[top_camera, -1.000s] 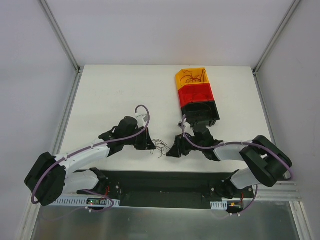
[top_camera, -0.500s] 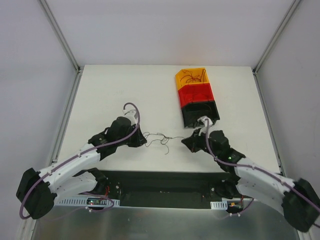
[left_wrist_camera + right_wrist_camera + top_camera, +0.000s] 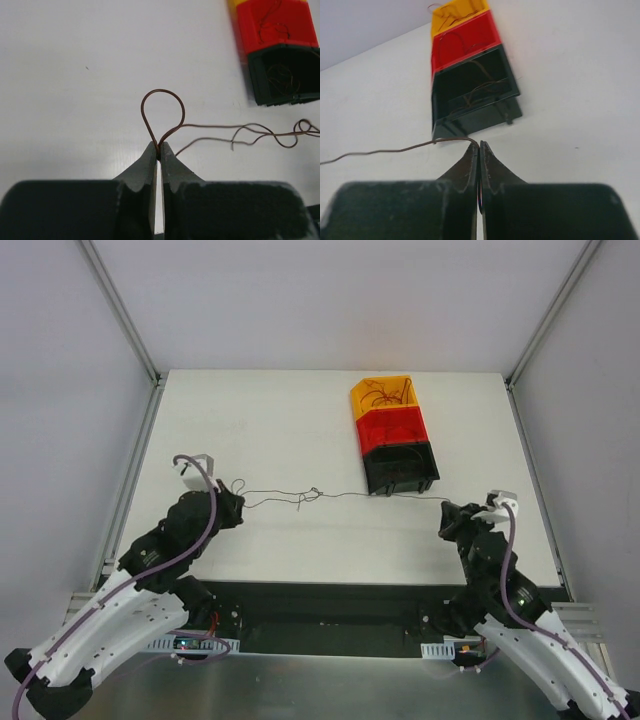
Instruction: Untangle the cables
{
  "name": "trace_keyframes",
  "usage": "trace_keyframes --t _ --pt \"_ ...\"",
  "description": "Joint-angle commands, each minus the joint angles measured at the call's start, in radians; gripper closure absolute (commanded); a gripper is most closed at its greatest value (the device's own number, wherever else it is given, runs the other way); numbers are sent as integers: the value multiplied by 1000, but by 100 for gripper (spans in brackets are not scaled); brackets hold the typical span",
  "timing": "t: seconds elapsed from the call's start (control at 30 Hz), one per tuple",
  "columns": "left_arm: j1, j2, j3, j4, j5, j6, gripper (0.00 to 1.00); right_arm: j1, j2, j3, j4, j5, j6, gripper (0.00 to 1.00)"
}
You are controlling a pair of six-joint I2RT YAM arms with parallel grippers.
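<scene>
A: Grips?
B: Clenched, both; pinching a looped end of the cables [image 3: 275, 499] with the left gripper [image 3: 159, 148], the opposite end with the right gripper [image 3: 479, 146].
A: Progress?
B: Strung across the table [image 3: 250, 420] before the black bin [image 3: 400, 472]; seemingly only partly done, with a small tangle [image 3: 312, 495] left to undo mid-span.

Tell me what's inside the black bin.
A few thin brownish wires lie curled inside the black bin. Its near wall hides the front of its floor.

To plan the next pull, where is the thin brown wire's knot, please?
Top view: the knot lies mid-table, left of the black plastic bin, between the left gripper and right gripper.
</scene>
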Motion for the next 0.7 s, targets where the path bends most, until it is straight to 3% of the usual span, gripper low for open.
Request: trace_keyframes --t 0.0,0.13,0.4,0.47,0.53,0.57,0.67 --pt "5 -110 97 -123 -256 65 100 -2 -72 118 -210 313 12 100" --pt "5 -202 135 -149 -362 103 100 -2 -124 176 -268 395 -18 100" --pt "5 -233 167 -180 -390 116 100 -1 -124 215 -299 416 -37 100" --pt "5 -224 166 -180 -338 111 100 -1 -124 195 -264 320 -59 100" --pt "5 -192 172 -156 -225 129 100 -1 -82 173 -186 118 -136 100" --pt "5 -163 176 -137 -148 148 100 1 -42 166 -169 38 -153 96" --pt "5 -57 190 -77 62 187 100 -2 96 138 -75 -172 -182 71"
